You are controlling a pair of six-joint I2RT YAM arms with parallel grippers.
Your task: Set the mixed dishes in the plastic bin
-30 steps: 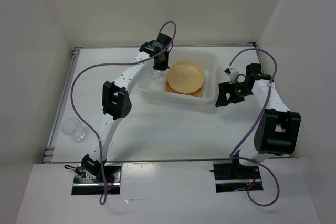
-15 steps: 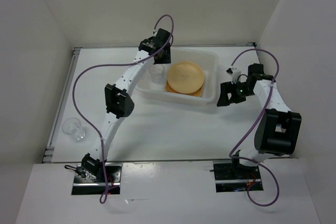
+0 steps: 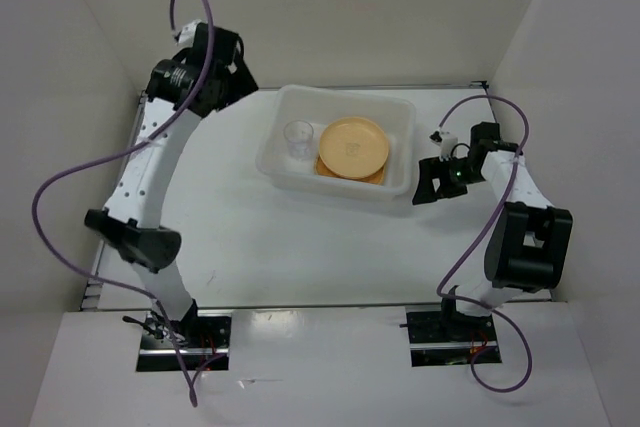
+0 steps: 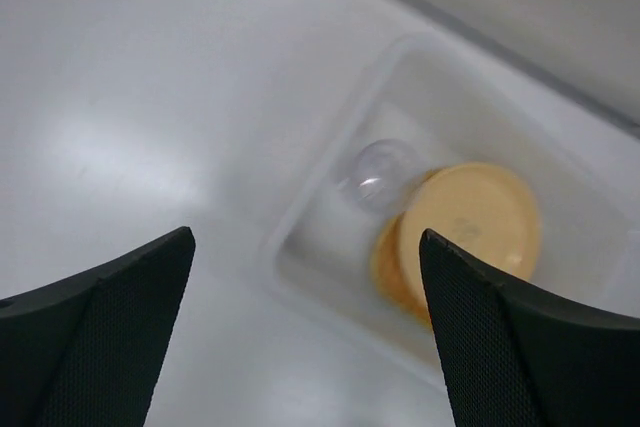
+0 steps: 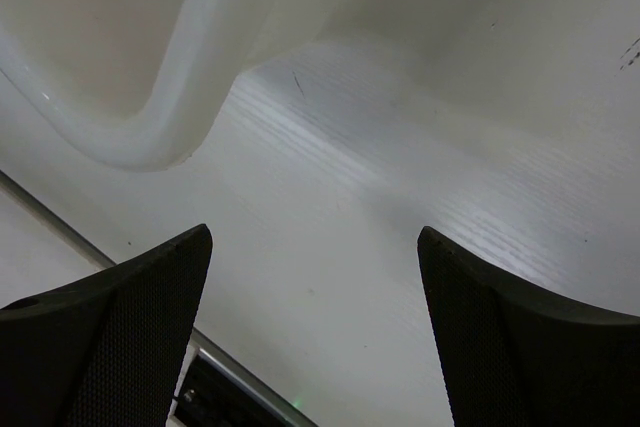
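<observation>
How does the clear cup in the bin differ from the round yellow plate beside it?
The clear cup is see-through; the round plate is opaque tan-yellow. The cup stands upright and narrow; the plate lies flat and wider. The cup sits on the bin floor; the plate rests on another tan dish. Both are inside the plastic bin.

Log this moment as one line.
left gripper: open, empty, up left of bin | right gripper: open, empty, beside bin's right end | bin: cup and plates inside
</observation>
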